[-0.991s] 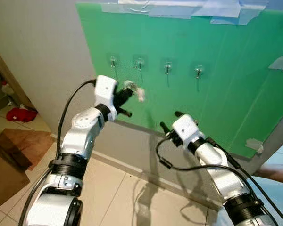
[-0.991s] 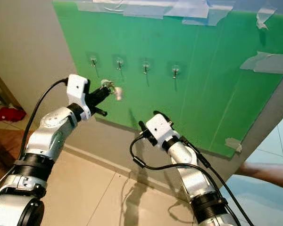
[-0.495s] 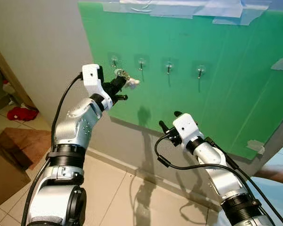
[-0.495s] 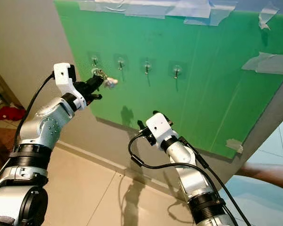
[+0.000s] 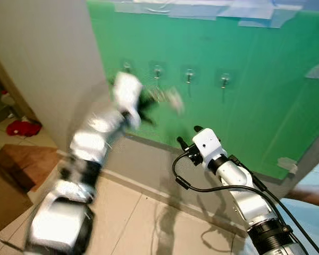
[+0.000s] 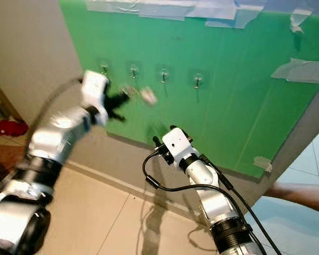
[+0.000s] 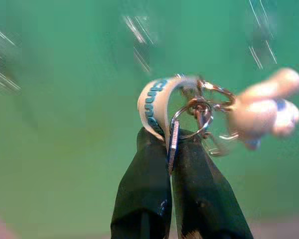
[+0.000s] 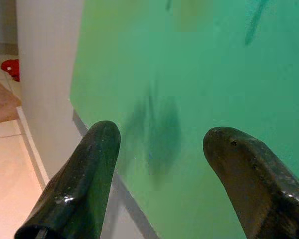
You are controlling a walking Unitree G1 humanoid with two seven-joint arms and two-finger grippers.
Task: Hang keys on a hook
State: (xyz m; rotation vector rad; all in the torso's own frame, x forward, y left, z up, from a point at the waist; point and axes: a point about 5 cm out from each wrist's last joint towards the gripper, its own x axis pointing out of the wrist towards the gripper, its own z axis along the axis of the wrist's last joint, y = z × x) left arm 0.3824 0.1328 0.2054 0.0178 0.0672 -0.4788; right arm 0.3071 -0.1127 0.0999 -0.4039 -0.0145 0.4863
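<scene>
Black-fingered right gripper [image 8: 154, 184] lower centre, spread apart, idle. Blurred left gripper [image 7: 170, 149] mid-frame, clamped on keys [image 7: 199, 117]. Beyond, hooks [image 5: 189, 76] on green board [image 5: 266, 106]. Risk: ring missing hook through swing.

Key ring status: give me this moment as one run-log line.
left hand: shut on key ring | near hooks, green board | keys unhung | right hand: open, idle
</scene>
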